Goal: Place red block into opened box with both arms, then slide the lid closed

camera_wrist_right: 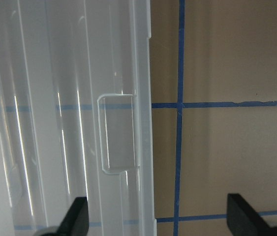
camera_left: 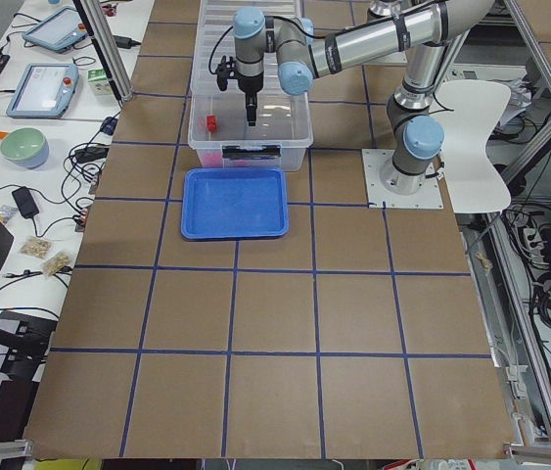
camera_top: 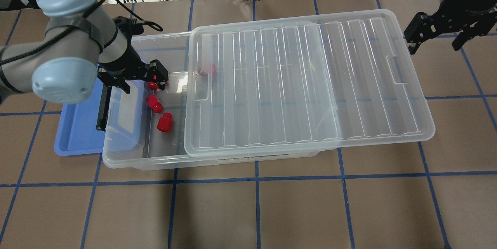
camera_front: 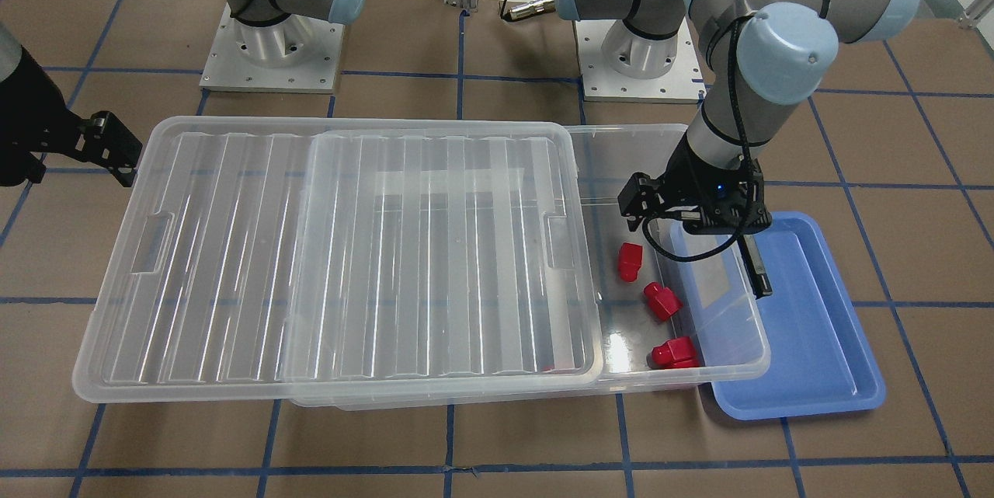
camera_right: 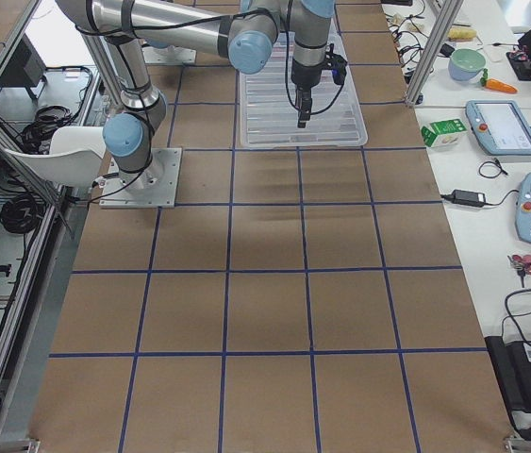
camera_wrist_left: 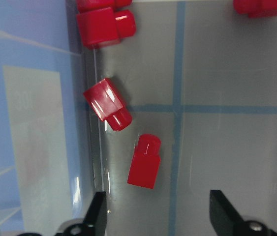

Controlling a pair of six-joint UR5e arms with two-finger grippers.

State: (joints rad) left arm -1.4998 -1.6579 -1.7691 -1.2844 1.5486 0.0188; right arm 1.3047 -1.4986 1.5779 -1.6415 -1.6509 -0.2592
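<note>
Hovering empty over the uncovered end of the large clear plastic storage box (camera_top: 155, 162).
With the ribbed clear plastic lid (camera_top: 271, 86) slid partway off the box, likely to leave a loading gap; small glossy red block (camera_wrist_left: 145, 162) lying on the box floor, touched by nothing. Above it the black two-finger left gripper (camera_wrist_left: 159, 215), jaws wide apart, empty; past the lid's overhang beyond the box, the right gripper (camera_wrist_right: 160, 217), also parted and empty, probably poised to push.

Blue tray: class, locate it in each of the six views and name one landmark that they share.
Front-facing: blue tray lower right, beside the box's open end.
Overhead: left.
Exterior left: centre, nearer than the box.
Exterior right: not visible.
Left wrist: blue at left, through the clear wall.
Right wrist: not in it.
Landmark: the red blocks in the box's end next to the tray.
</note>
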